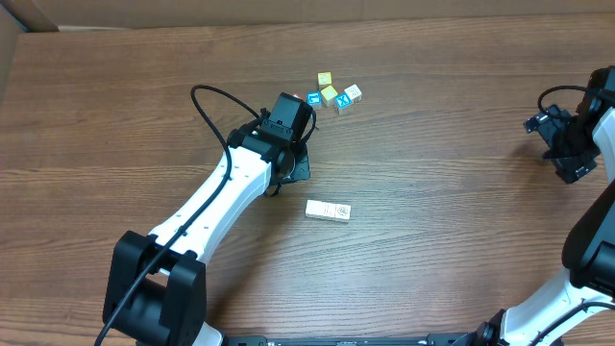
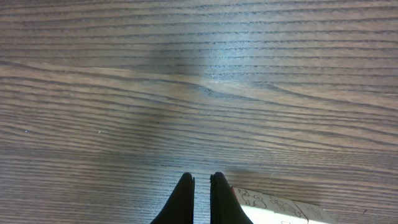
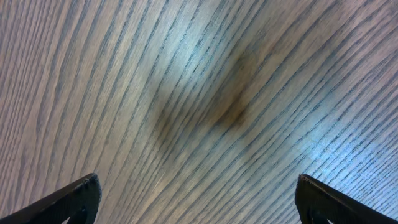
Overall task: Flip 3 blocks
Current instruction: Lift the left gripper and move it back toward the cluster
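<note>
Partly cropped: blocks (image 2: 268,208) beside closed left tool (image 2: 201,182); print unreadable.

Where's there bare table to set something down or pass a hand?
Widest free patch: bare table between the cream blocks and the right gripper. Also left of the left arm. Crowded: from the left gripper up to the coloured cubes.
</note>
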Robot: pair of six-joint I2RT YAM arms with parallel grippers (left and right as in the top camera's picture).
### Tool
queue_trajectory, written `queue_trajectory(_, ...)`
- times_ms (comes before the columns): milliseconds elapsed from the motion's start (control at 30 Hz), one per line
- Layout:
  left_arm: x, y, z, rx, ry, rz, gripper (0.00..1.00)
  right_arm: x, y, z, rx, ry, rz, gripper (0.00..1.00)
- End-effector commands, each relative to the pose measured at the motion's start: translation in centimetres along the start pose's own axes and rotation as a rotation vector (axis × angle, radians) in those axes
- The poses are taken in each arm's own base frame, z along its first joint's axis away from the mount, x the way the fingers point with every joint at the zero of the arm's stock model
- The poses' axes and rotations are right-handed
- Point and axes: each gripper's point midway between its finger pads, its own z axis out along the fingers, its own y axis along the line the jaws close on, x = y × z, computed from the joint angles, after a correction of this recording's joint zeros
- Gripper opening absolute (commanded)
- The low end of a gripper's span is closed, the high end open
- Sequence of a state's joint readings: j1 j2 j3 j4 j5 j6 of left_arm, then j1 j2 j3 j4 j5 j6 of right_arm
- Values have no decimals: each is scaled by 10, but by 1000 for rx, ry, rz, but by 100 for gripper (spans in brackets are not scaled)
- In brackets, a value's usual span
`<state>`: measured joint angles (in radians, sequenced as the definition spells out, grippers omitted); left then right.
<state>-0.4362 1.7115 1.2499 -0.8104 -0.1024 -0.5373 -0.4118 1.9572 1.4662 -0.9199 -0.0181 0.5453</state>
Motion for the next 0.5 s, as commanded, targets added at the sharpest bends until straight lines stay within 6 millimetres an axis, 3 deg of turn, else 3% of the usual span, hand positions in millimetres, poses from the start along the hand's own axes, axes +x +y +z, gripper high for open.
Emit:
queue_trajectory(0, -7, 3, -1, -12, -23, 22, 4, -6, 2, -2, -1, -18, -4, 100)
queue_trajectory(167, -3, 3, 0, -13, -9, 26, 4, -6, 2, -2, -1, -18, -4, 100)
queue_trajectory(467, 35, 15, 15, -33, 110, 68, 4, -6, 2, -2, -1, -18, -4, 100)
